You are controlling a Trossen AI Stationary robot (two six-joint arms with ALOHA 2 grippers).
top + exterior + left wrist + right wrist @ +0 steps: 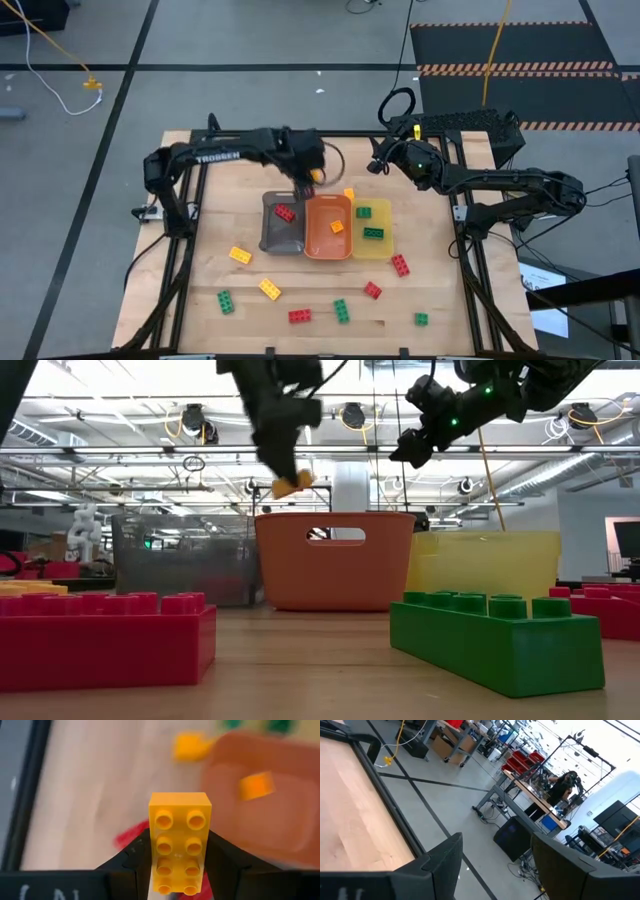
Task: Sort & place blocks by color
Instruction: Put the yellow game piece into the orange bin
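Observation:
My left gripper (312,176) is raised over the far end of the grey tray (272,236) and is shut on a yellow block (180,820), seen in the low view (293,483) well above the trays. The grey tray holds a red block (285,212). In the orange tray (322,246) lies an orange block (337,227). Two green blocks (373,233) lie in the yellow tray (385,246). Several red, yellow and green blocks (270,289) lie loose on the near half of the table. My right gripper (495,865) stands open at the table's far right, pointing out past the table. My left gripper pinches the yellow block by its two long sides (151,860), at the end nearer the wrist, between its two fingers (131,856). The fingers slant down from above and lie along the block. Its studded face is turned toward the wrist. It hangs tilted, clear of the trays.
The three trays stand side by side at the table's middle. An orange block (348,194) sits at the orange tray's far end. A red block (100,635) and a green block (495,640) lie close to the low camera. Black frame rails (188,215) run along the table's sides.

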